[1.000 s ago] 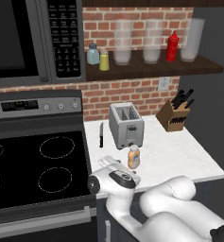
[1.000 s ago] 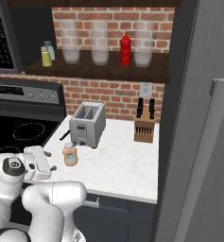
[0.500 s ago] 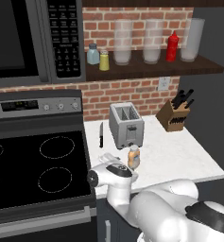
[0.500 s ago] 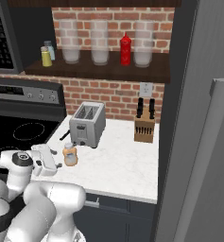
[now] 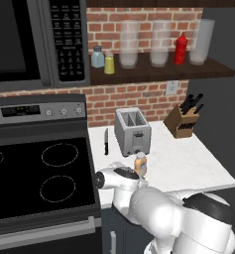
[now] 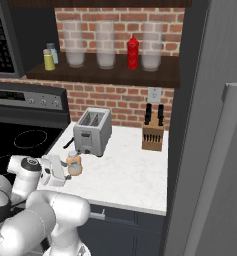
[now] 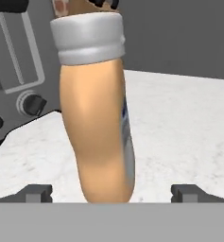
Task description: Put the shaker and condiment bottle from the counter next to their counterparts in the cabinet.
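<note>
A: From the left base view, we see the condiment bottle (image 5: 140,164) upright on the desk (image 5: 188,163), in front of the toaster (image 5: 132,132), at about 5 o'clock from it. The yellow shaker (image 5: 109,63) stands on the cabinet (image 5: 158,71) shelf just beside the blue-grey shaker (image 5: 97,57); the red squeeze bottle (image 5: 181,49) is well along the shelf at 3 o'clock.

B: In the right base view, our gripper (image 6: 65,172) sits at the bottle's 9 o'clock, low over the desk.

A: And the hand view?

B: The bottle fills the middle, leaning in that tilted view. We see both fingertips (image 7: 37,193) spread fully wide, one either side of its base, apart from it; the jaws grip nothing.
</note>
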